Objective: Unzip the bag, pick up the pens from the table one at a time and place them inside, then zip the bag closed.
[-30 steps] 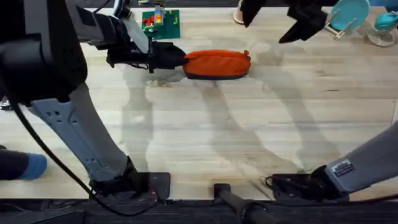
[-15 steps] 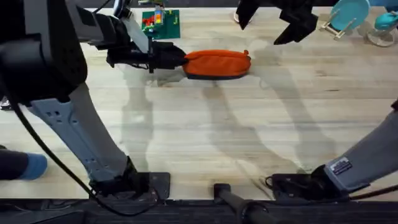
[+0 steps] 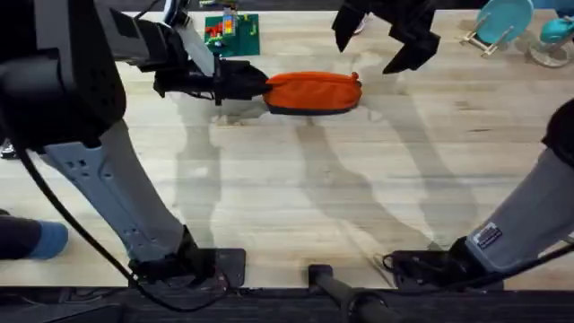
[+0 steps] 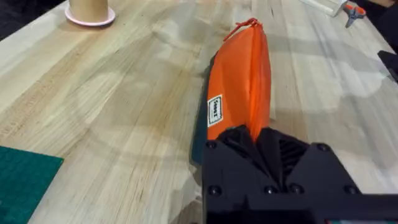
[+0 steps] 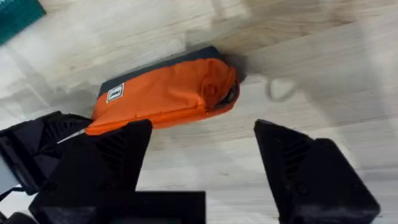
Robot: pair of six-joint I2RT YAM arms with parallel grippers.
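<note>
Orange bag [image 3: 314,91] lies lengthwise on the light-wood worktop [image 3: 296,197], toward the far side, w/ its dark bottom edge facing the near side. My left hand [image 3: 256,86] reaches in from the left and is clamped on the bag's left end; in the left wrist view my black fingers [image 4: 273,149] pinch the orange fabric at that end, right along the top seam. The bag [image 4: 239,81] runs away from that hand, a small white label on its side and a little orange tab at the far tip. Zipper looks closed along the top, as far as I can tell.

My right hand [image 3: 381,40] hangs above the worktop, just past the bag's right end, not touching it. Its two fingers are spread wide apart, holding nothing. In the right wrist view those fingers [image 5: 311,168] frame the bag [image 5: 165,93] below, w/ the bag's right end and zipper pull near the middle, and my left hand [image 5: 37,146] dark at the bag's other end.

Behind the bag's left end sits a green mat [image 3: 233,34] w/ small coloured bits on it. A tan cylinder on a wider round base stands on the worktop [image 4: 93,106] off to the side, well apart from the bag. Blue-green items [image 3: 516,22] sit at the far right corner.
</note>
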